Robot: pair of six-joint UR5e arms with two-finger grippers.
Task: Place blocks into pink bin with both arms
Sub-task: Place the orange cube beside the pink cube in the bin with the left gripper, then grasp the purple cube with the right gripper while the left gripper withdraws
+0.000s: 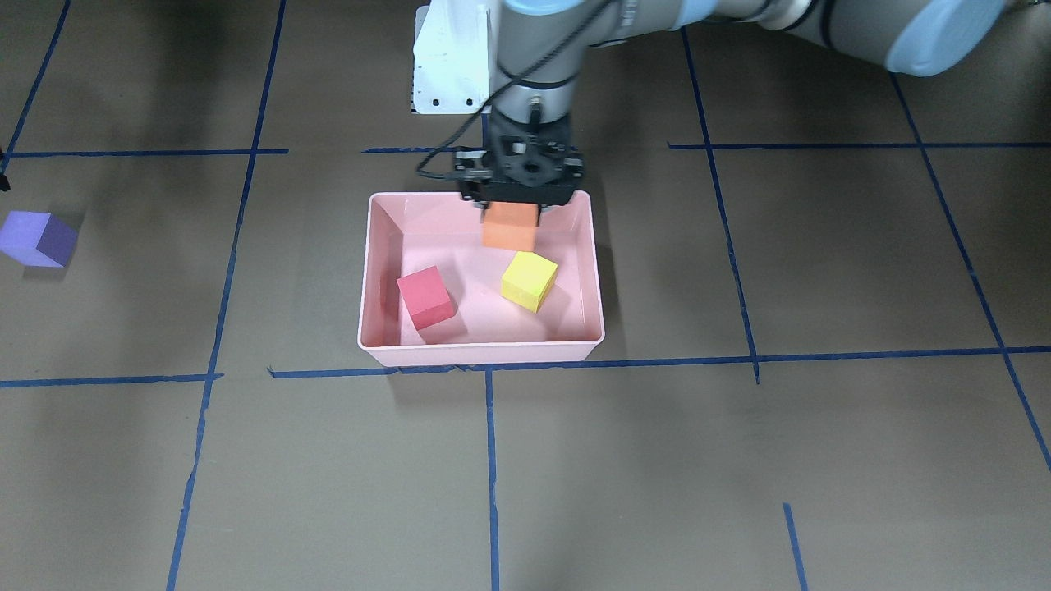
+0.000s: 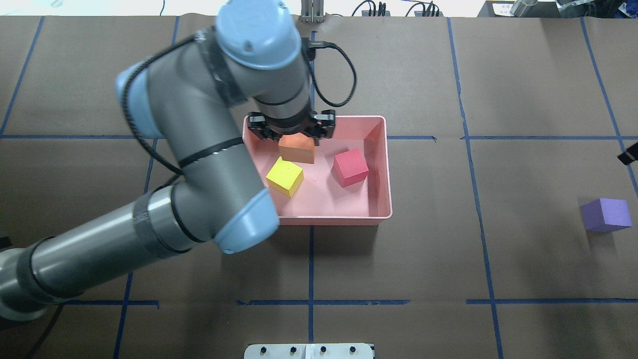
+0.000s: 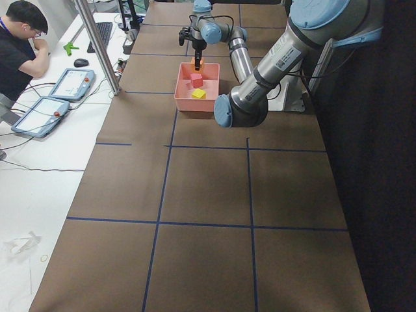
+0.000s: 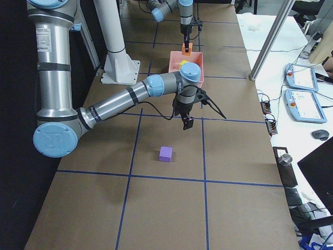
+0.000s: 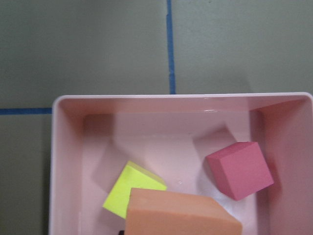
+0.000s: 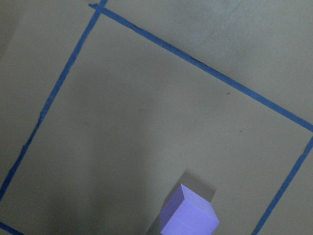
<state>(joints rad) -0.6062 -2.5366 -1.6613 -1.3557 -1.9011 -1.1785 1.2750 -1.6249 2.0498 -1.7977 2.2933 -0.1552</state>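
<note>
My left gripper (image 1: 511, 212) is opening and letting go of the orange block (image 1: 509, 227) over the far part of the pink bin (image 1: 480, 355), just above the floor. The red block (image 1: 424, 297) and the yellow-green block (image 1: 530, 281) lie inside the bin. The left wrist view shows the orange block (image 5: 181, 215) with the red (image 5: 239, 169) and yellow-green (image 5: 128, 188) blocks below it. The purple block (image 2: 605, 215) sits on the table far to my right. My right gripper (image 4: 186, 123) hovers near it, wide open.
The brown table is marked with a grid of blue tape (image 2: 311, 259). The white pedestal base (image 1: 452, 61) stands behind the bin. An operator (image 3: 19, 52) sits at a side desk with tablets.
</note>
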